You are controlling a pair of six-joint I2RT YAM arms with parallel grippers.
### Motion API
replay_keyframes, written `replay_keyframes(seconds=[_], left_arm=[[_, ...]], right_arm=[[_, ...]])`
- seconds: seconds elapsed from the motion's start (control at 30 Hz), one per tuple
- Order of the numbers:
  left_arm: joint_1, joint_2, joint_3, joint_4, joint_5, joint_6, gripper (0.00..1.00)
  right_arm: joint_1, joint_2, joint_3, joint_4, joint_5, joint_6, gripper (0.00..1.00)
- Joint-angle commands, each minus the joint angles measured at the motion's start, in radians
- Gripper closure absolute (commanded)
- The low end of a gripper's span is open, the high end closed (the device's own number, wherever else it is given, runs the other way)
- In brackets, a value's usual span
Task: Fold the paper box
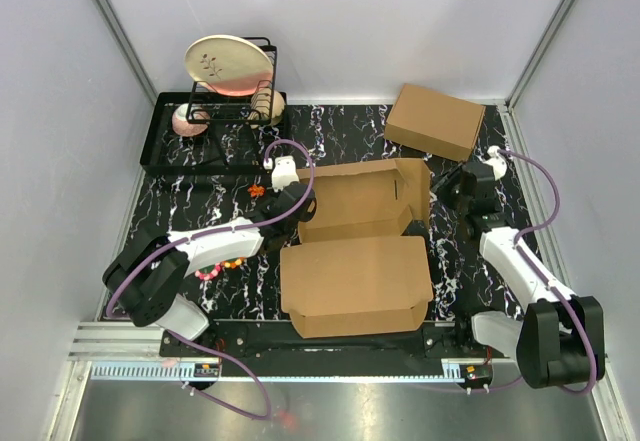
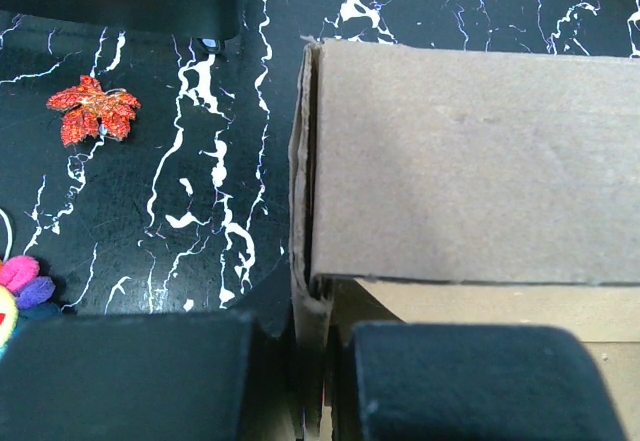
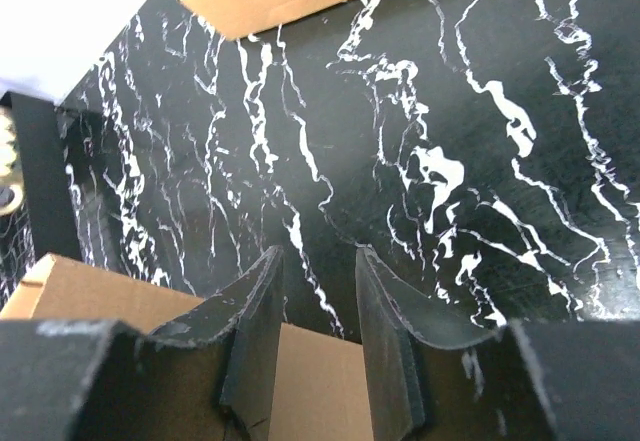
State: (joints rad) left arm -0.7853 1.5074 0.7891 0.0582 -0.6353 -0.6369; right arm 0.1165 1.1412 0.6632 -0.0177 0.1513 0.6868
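The paper box (image 1: 355, 271) lies in the middle of the mat, brown corrugated cardboard. Its walls are partly raised at the back and its wide lid panel lies flat toward me. My left gripper (image 1: 303, 204) is at the box's back left corner. In the left wrist view it (image 2: 310, 326) is shut on the upright left wall (image 2: 303, 221) of the box (image 2: 460, 161). My right gripper (image 1: 452, 187) hovers by the box's right end. In the right wrist view it (image 3: 318, 253) stands open, with a cardboard panel (image 3: 320, 381) showing low in the gap behind the fingers.
A second, made-up brown box (image 1: 435, 121) sits at the back right. A black tray (image 1: 165, 146) holds a wire rack with a plate (image 1: 230, 66) at the back left. A red leaf (image 2: 95, 109) and a colourful toy (image 2: 20, 281) lie left of the paper box.
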Motion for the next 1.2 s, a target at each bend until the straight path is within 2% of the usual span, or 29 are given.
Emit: replay_keyframes(seconds=[0.0, 0.27, 0.6, 0.9, 1.17], left_arm=[[-0.003, 0.005, -0.021, -0.040, 0.065, -0.012, 1.00], [-0.003, 0.014, -0.007, -0.046, 0.065, -0.004, 1.00], [-0.008, 0.030, 0.012, -0.051, 0.065, 0.011, 1.00], [-0.014, 0.037, 0.021, -0.055, 0.056, 0.025, 1.00], [-0.015, 0.042, 0.044, -0.076, 0.063, 0.029, 1.00]], right_arm=[[-0.003, -0.047, -0.049, 0.079, -0.124, 0.005, 0.59], [-0.003, -0.104, -0.143, 0.124, -0.280, -0.039, 0.58], [-0.003, -0.087, -0.146, 0.186, -0.438, -0.067, 0.55], [0.008, -0.060, -0.134, 0.222, -0.498, -0.082, 0.43], [0.029, -0.095, -0.140, 0.251, -0.535, -0.086, 0.42]])
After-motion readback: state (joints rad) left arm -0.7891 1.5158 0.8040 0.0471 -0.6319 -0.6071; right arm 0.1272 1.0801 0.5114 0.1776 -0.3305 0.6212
